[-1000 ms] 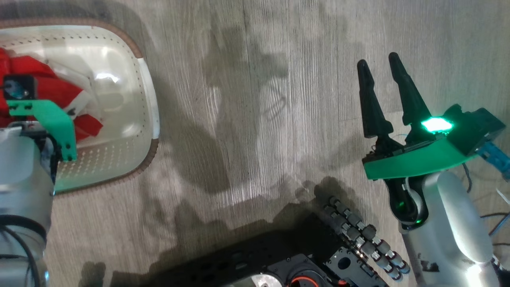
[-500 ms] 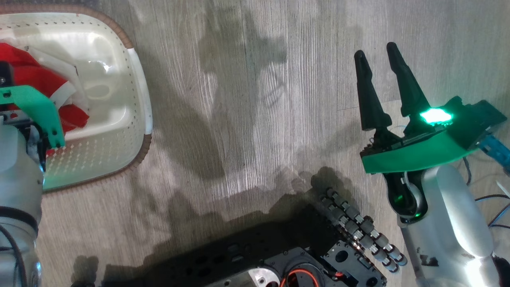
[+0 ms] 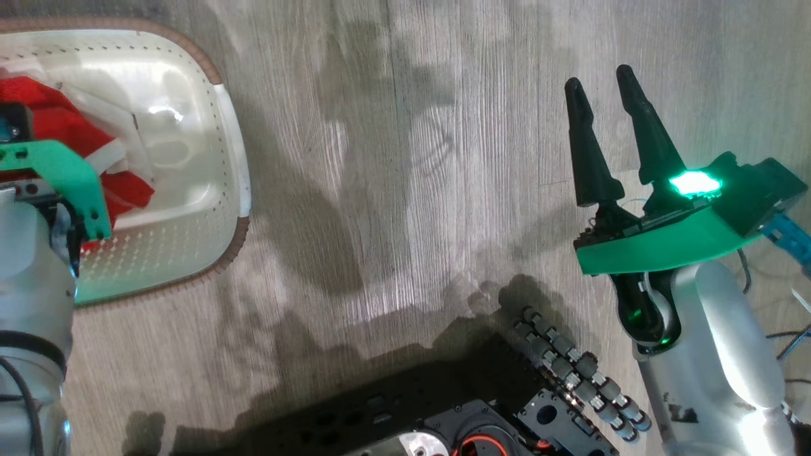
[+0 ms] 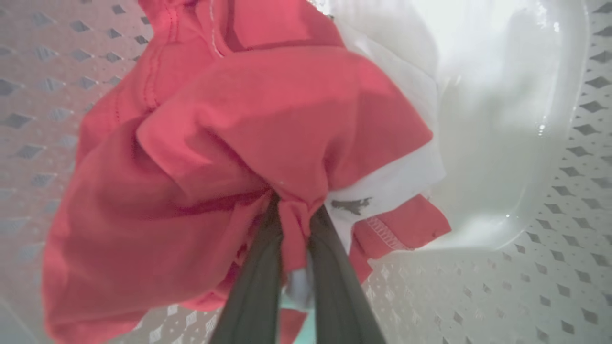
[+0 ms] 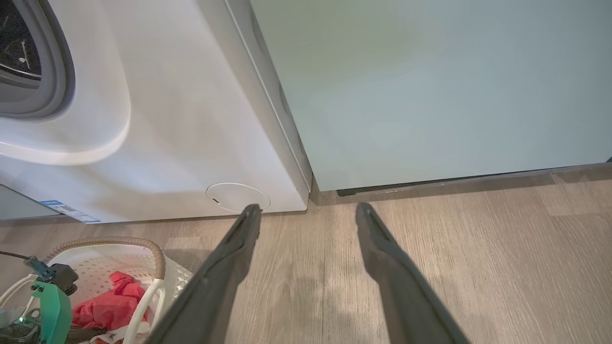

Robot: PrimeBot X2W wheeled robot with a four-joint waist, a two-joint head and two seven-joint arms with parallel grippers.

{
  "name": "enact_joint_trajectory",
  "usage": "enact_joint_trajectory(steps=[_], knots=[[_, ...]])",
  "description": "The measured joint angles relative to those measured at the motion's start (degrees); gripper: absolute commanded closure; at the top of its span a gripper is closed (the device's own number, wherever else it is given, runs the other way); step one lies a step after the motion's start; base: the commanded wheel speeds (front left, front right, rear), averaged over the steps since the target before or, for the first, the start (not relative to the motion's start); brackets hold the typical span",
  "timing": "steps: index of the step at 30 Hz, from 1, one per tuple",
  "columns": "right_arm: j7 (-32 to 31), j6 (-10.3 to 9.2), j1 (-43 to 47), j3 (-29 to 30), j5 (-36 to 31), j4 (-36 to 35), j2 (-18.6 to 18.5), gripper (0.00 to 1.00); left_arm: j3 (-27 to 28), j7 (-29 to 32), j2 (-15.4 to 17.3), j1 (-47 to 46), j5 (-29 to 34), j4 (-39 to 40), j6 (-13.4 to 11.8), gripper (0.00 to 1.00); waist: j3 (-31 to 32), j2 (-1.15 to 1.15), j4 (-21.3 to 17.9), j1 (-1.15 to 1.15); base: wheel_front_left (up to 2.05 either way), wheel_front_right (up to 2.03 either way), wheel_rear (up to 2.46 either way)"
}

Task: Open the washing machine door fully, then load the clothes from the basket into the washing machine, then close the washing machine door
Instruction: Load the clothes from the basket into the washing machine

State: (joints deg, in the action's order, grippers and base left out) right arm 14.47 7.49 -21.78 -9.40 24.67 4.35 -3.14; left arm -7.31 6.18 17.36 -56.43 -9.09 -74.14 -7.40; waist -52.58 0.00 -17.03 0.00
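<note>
Down in basket, 9 o'clock of head view: clothes [image 4: 239, 119], one red bundle with a white part, inside basket [image 3: 236, 158]; can't tell if it's off the bottom yet.
Change: left gripper [image 4: 295, 210] now clenched on a fold of red fabric, pinched between both fingers; jaws were wide a moment ago. Head picture shifted a bit, which is a camera move.
Meaning: pick looks made; judged next is lift out and carry to washer.
Right gripper [image 3: 599, 76]: released, jaws apart, nothing in it, 3 o'clock of head view over floor [image 3: 412, 190].
Washer [image 5: 167, 119]: 10 o'clock of right wrist view; grey seal [image 5: 57, 71] uncovered, so door judged already open.
Cabinet [image 5: 430, 86]: just beside washer, 1 o'clock.
Count: clothes 1; basket 1; washer 1; grippers 2; cabinet 1.
</note>
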Motion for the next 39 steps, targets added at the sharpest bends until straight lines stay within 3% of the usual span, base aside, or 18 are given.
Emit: enact_joint_trajectory(steps=[16,32,39], knots=[[0.0,0.00,0.3,1.6,-2.1,0.6,0.0,0.00,-2.2,-6.0,-3.0,5.6,0.0,-0.2,1.3,1.00,9.2,0.00,1.3,0.00,0.00,0.00,0.00],[0.0,0.00,5.0,2.5,-3.5,2.6,0.0,0.00,-5.3,-18.7,-5.3,13.8,0.0,-0.3,1.5,1.00,22.9,0.00,4.2,0.00,0.00,0.00,0.00],[0.0,0.00,6.3,3.0,-4.0,3.3,0.0,0.00,-6.0,-20.4,-6.0,16.8,0.0,3.8,1.1,1.00,27.9,0.00,5.9,0.00,0.00,0.00,0.00]])
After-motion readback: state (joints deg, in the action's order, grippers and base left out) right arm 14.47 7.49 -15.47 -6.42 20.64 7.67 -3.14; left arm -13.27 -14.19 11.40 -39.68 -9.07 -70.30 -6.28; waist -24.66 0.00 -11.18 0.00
